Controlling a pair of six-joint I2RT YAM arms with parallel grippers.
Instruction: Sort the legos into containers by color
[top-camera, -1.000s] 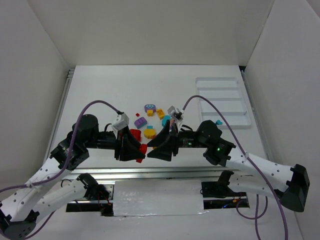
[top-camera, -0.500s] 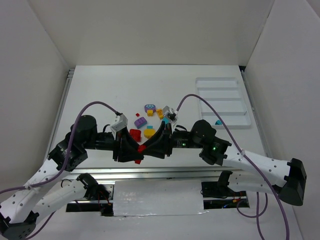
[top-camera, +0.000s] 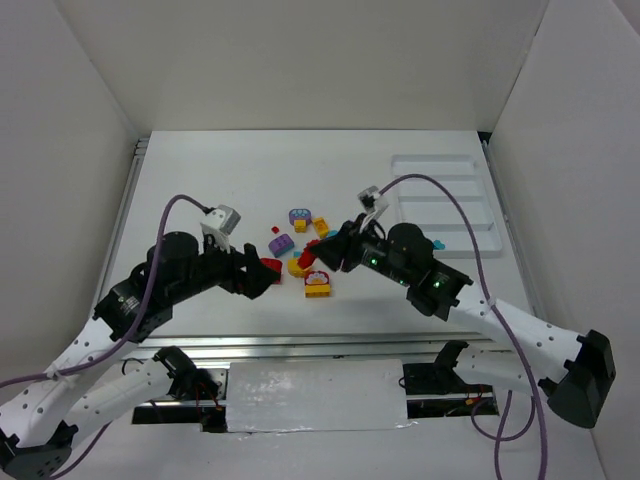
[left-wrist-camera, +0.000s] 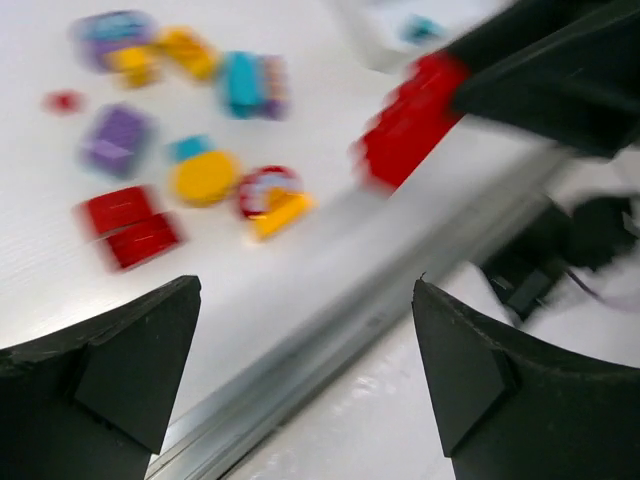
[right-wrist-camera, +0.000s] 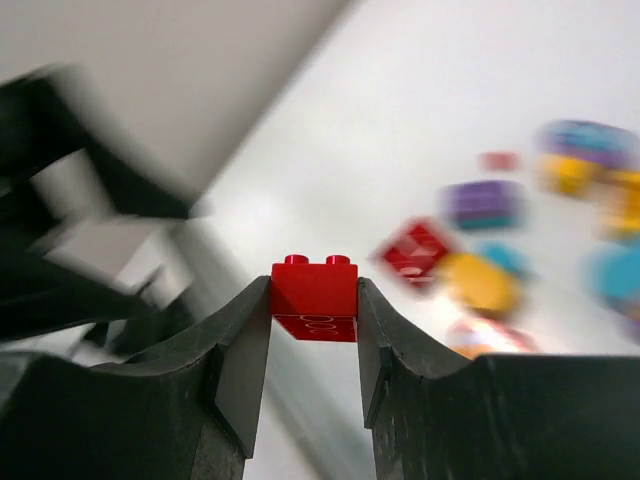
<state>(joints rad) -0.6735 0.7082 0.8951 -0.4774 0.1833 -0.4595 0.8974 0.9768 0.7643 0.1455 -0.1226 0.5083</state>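
**Red brick in the gripper, tray next**

Nearest to us, the left gripper (left-wrist-camera: 305, 288) hangs over the worktop (top-camera: 200, 180) with its fingers spread wide and nothing between them. Just beyond it, the right gripper (right-wrist-camera: 314, 285) pinches a red brick (right-wrist-camera: 314, 310) by its two side faces, studs up and clear of the surface. The right wrist view is blurred only in the background, and we can see that the brick sits centred between the fingers.

Behind the two grippers, the loose bricks (top-camera: 300, 245) lie scattered in the middle of the worktop. They include red ones (top-camera: 271, 266) near the left gripper, a yellow one (top-camera: 318, 288), purple (top-camera: 281, 243) and teal. Well apart from them, at the far right, sits the white tray (top-camera: 440, 190) with its four long compartments.

We judge the step in hand to be carrying this red brick to the tray, with most of the sorting not yet done. The next move calls for swinging the right arm out to the right. It must stop squarely over a compartment meant for red, with no other colour in it, then lower the brick and let go inside the low walls.
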